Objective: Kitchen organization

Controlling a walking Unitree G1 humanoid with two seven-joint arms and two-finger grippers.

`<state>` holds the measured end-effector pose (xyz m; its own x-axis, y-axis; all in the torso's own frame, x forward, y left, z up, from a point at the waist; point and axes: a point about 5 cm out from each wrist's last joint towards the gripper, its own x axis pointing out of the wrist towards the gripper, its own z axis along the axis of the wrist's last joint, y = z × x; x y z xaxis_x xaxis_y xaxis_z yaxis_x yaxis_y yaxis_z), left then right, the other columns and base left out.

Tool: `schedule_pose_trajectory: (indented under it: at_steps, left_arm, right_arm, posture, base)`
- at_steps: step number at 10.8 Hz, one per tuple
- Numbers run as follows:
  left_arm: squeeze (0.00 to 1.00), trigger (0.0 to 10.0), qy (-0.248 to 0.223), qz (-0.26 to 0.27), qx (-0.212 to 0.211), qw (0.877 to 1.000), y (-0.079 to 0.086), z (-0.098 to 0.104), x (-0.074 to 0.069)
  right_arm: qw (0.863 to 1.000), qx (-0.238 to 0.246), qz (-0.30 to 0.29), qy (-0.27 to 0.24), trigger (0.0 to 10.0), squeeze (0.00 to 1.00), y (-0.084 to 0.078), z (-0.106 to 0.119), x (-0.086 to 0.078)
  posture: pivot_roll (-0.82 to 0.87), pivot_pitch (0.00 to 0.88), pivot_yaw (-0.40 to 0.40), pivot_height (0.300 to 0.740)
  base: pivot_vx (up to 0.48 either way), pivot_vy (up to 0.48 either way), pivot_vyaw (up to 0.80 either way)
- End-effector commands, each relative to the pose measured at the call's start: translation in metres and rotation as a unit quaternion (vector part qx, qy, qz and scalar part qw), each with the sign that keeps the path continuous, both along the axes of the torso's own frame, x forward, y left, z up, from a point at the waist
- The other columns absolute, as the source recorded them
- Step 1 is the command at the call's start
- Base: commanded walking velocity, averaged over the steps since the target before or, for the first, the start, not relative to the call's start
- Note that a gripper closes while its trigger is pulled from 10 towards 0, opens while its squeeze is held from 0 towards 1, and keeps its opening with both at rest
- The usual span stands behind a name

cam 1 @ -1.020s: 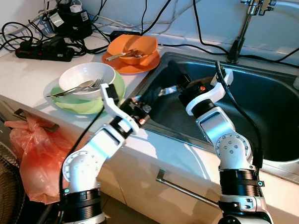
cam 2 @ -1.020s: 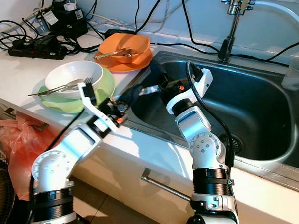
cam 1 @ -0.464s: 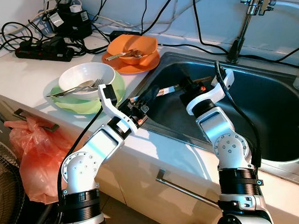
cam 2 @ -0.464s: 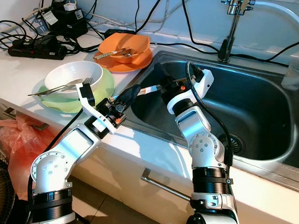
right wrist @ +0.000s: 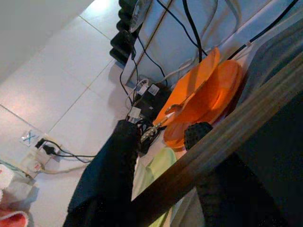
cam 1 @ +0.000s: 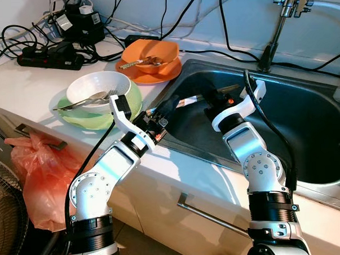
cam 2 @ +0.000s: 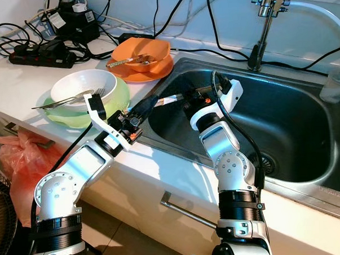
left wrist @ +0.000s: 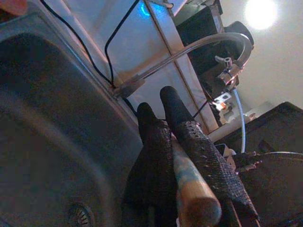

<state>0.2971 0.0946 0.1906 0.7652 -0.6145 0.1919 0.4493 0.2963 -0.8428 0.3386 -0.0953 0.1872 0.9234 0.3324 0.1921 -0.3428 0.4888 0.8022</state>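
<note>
A wooden-handled utensil (cam 1: 187, 99) hangs over the left end of the sink (cam 1: 305, 127), and both grippers are on it. The left gripper (cam 1: 168, 106) has its fingers (left wrist: 189, 137) closed tight around the handle, the rounded wood end poking out toward the wrist camera. The right gripper (cam 1: 209, 96) meets it from the other side, over the basin; in its wrist view the handle runs across between its two black fingers (right wrist: 106, 175), which stand apart on either side of it, so whether they're actually pinching is hard to call.

Out on the counter (cam 1: 27, 83) just left of the sink, a white bowl (cam 1: 98, 89) sits on a green plate (cam 1: 107, 116), with a fork (cam 1: 84, 101) lying across the white one. Behind those, an orange bowl (cam 1: 151, 50) on an orange plate (cam 1: 150, 72), cutlery inside. A power strip (cam 1: 48, 55) and tangled cables at the back left, the tap (cam 1: 278, 21) at the back of the sink, and a red plastic bag (cam 1: 39, 178) hanging below the counter edge
</note>
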Motion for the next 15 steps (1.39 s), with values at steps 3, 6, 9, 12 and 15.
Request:
schedule_pose_trajectory:
  at_steps: [3, 6, 9, 12, 15]
  left_arm:
    - [0.00, 0.0, -0.002, 0.008, 0.013, 1.000, 0.0009, 0.0011, 0.0019]
    - [0.00, 5.6, -0.003, 0.004, 0.014, 1.000, -0.0023, 0.0020, 0.0022]
    - [0.02, 10.0, -0.001, 0.007, 0.012, 1.000, -0.0022, 0.0019, 0.0031]
    - [1.00, 10.0, 0.006, 0.003, 0.000, 1.000, -0.0036, 0.0008, 0.0033]
    - [1.00, 10.0, 0.007, 0.006, 0.004, 1.000, -0.0022, -0.0006, 0.0037]
  right_arm:
    - [1.000, 0.001, 0.003, -0.005, 0.0, 0.00, 0.0103, 0.0043, -0.0014]
    - [1.000, -0.005, -0.002, -0.002, 0.0, 0.00, 0.0090, 0.0035, -0.0010]
    - [1.000, -0.010, -0.003, 0.001, 0.0, 0.00, 0.0080, 0.0026, 0.0007]
    - [1.000, -0.012, -0.004, 0.002, 0.0, 0.00, 0.0078, 0.0019, 0.0018]
    - [1.000, -0.022, -0.009, 0.003, 0.0, 0.00, 0.0073, 0.0006, 0.0029]
  posture:
    - [-0.01, 0.000, 0.020, 0.740]
    - [-0.02, 0.000, 0.021, 0.740]
    - [-0.02, 0.000, 0.017, 0.740]
    - [-0.02, 0.000, 0.017, 0.740]
    - [-0.02, 0.000, 0.013, 0.740]
  base:
    - [0.000, 0.000, 0.00]
    - [0.000, 0.000, 0.00]
    - [0.000, 0.000, 0.00]
    - [0.000, 0.000, 0.00]
    - [0.000, 0.000, 0.00]
